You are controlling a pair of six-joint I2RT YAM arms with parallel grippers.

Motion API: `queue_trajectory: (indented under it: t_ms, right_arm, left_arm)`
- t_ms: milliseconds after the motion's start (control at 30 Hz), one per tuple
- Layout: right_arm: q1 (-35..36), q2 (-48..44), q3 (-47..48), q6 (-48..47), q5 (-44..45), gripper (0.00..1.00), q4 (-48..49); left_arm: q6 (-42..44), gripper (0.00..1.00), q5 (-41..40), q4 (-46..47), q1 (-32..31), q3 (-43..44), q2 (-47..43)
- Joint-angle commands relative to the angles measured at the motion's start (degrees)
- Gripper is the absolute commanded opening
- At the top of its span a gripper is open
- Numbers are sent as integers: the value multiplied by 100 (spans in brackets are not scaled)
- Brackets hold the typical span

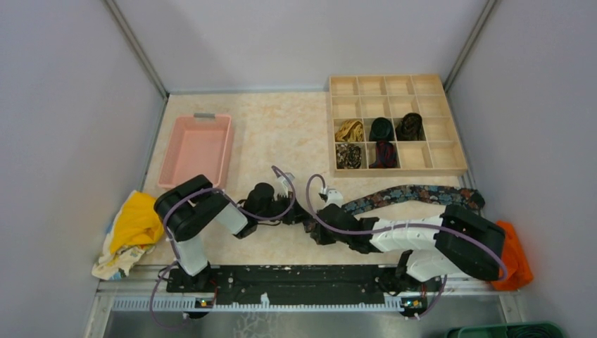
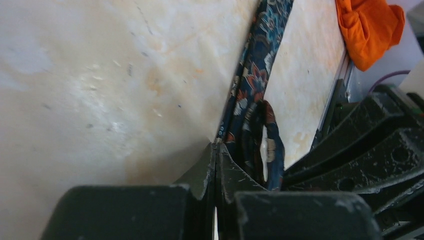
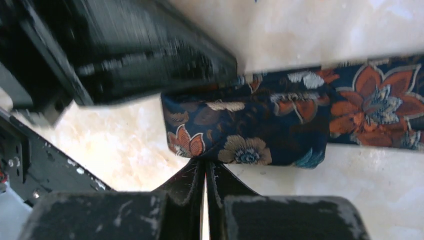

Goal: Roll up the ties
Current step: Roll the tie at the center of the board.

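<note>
A dark floral tie [image 1: 408, 193] lies as a long strip across the table's near right. Its left end is folded into a small loop [image 3: 250, 130] between the two grippers. My left gripper [image 1: 299, 218] is shut, its tips [image 2: 216, 145] pinching the tie's edge [image 2: 255, 75] beside the loop. My right gripper [image 1: 315, 224] is shut too, its tips [image 3: 205, 162] nipping the lower edge of the fold. Several rolled ties [image 1: 381, 129] sit in compartments of the wooden box [image 1: 398, 170].
A pink tray [image 1: 196, 148] stands at the left. A yellow cloth [image 1: 137, 222] hangs over the left table edge and an orange cloth [image 1: 514, 253] lies at the right edge. The left gripper's black body [image 3: 125, 50] is close above the fold.
</note>
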Motion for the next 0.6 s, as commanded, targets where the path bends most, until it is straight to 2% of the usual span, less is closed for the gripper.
queue_trajectory:
  t_ms: [0,267,567]
  right_arm:
    - [16,498,205,-333,625,0,-498]
    - [-20,629,599,-742,641,0,-888]
    - [94,-845,609,-661,521,0,-2067]
  left_arm:
    - [-11,0,-10,-154,-315,-240,129]
    - [-66,0,-343,-254,-574,-460,25]
    - [696,0,-2424,-2733,-385,345,-825]
